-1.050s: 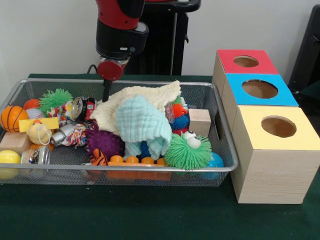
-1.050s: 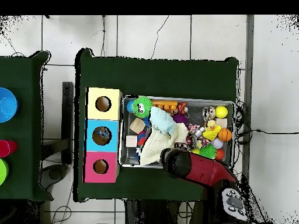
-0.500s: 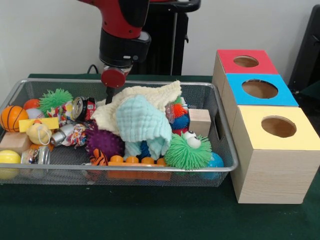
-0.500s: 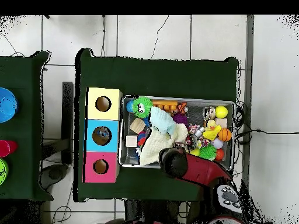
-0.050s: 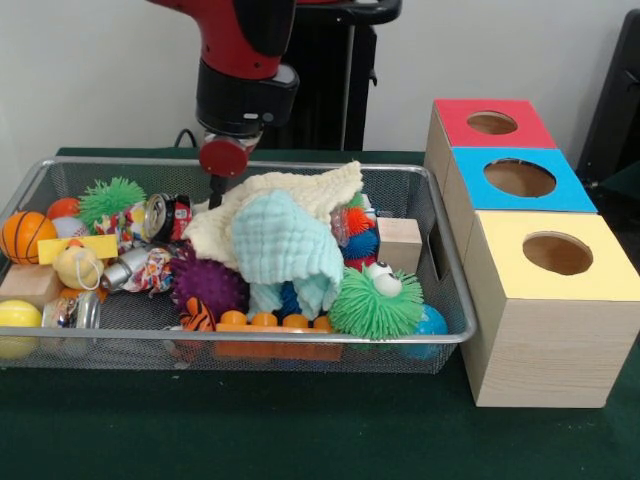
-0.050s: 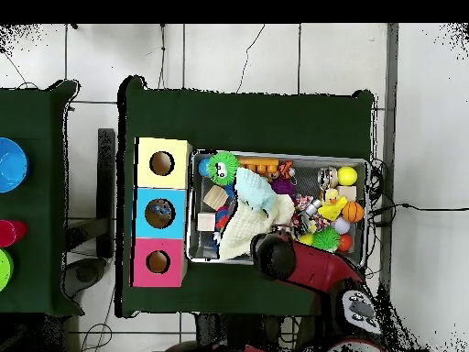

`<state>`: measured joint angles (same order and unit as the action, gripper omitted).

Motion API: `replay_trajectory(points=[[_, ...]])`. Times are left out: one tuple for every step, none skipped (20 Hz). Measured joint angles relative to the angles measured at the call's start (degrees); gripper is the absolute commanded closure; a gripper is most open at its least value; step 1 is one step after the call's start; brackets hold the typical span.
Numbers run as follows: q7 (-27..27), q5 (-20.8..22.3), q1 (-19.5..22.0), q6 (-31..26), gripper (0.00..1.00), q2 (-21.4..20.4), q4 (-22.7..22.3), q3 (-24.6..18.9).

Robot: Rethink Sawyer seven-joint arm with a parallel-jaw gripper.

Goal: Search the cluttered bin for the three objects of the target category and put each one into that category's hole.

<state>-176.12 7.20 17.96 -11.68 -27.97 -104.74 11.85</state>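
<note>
Green table [image 5: 300, 430], wire bin [image 5: 440, 250] of toys; claw [image 5: 214, 192] at cream cloth's [image 5: 300, 195] far edge, grip state unclear

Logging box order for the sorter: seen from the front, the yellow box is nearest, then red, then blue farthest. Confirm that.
Not quite. The front view shows the yellow box nearest, then the blue box in the middle, and the red box farthest.
</note>
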Motion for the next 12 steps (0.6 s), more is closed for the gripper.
replay_trajectory(points=[[0.0, 0.0, 0.15, 0.0, 0.0, 0.18, 0.1, 0.0], [0.0, 0.0, 0.38, 0.0, 0.0, 0.42, 0.24, 0.0], [0.0, 0.0, 0.49, 0.0, 0.0, 0.51, 0.33, 0.0], [0.0, 0.0, 0.57, 0.0, 0.0, 0.57, 0.42, 0.0], [0.0, 0.0, 0.64, 0.0, 0.0, 0.62, 0.54, 0.0], [0.0, 0.0, 0.7, 0.0, 0.0, 0.62, 0.65, 0.0], [0.0, 0.0, 0.77, 0.0, 0.0, 0.61, 0.85, 0.0], [0.0, 0.0, 0.84, 0.0, 0.0, 0.61, 1.0, -0.01], [0.0, 0.0, 0.92, 0.01, 0.0, 0.62, 1.14, -0.02], [0.0, 0.0, 0.99, 0.01, 0.0, 0.62, 1.29, -0.03], [0.0, 0.0, 1.06, 0.01, 1.0, 0.62, 1.44, -0.04], [0.0, 0.0, 1.1, 0.0, 1.0, 0.62, 1.57, -0.02]])
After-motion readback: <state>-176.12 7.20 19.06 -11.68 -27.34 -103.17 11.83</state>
